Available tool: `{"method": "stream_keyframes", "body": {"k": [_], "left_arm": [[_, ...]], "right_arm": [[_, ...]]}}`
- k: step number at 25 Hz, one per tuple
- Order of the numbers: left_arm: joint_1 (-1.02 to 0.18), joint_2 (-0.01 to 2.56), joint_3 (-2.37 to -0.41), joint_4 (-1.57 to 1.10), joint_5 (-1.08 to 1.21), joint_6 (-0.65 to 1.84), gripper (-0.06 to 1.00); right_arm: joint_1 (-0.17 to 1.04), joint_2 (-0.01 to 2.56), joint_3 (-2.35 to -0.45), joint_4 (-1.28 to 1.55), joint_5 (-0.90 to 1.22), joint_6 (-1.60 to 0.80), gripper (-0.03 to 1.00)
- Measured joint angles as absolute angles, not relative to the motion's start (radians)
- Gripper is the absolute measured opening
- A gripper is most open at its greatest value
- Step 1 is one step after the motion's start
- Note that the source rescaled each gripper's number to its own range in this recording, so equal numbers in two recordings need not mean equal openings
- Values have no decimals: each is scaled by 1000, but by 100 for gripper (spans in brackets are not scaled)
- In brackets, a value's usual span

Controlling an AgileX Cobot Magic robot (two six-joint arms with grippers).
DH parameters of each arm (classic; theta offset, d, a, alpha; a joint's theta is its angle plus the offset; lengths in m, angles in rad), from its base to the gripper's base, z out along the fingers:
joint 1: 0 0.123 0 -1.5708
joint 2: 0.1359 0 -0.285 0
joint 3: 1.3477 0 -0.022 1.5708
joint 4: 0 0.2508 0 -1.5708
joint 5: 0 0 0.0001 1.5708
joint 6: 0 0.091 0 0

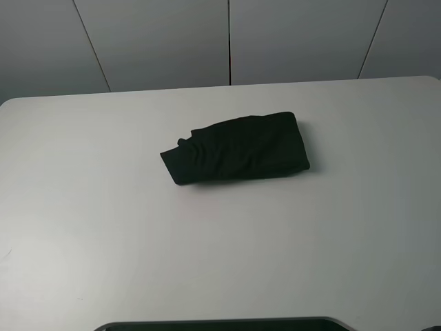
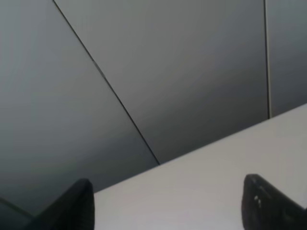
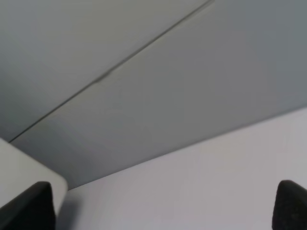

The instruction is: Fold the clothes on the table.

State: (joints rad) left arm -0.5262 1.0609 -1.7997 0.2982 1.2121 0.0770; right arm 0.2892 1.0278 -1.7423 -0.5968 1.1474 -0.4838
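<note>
A black garment [image 1: 238, 148] lies folded into a compact rectangle near the middle of the white table [image 1: 103, 227], slightly toward the back. Neither arm shows in the high view. In the left wrist view my left gripper [image 2: 168, 203] is open, its two dark fingertips [image 2: 76, 206] wide apart over bare table, with nothing between them. In the right wrist view my right gripper [image 3: 163, 206] is open too, its fingertips [image 3: 29, 208] at the frame's two lower corners, holding nothing. The garment is out of sight in both wrist views.
Grey wall panels [image 1: 227, 38] stand behind the table's far edge. A dark rim [image 1: 220, 324] shows at the front edge of the table in the high view.
</note>
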Motion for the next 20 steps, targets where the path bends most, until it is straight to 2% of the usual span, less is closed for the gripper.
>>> {"method": "stream_keyframes", "body": {"k": [9,15,20], "left_arm": [[-526,703,-1749,373,1217,7,84],[-527,439,-1515,378,1221,95,84],[-527,193,-1319,414,1227,58,84]], "right_arm": [[291,636,-1753,-737,1216,-530,100],[291,453,-1660,-832,1218,-460,100],[291,272,-1535,-907,1222,-456,100]]}}
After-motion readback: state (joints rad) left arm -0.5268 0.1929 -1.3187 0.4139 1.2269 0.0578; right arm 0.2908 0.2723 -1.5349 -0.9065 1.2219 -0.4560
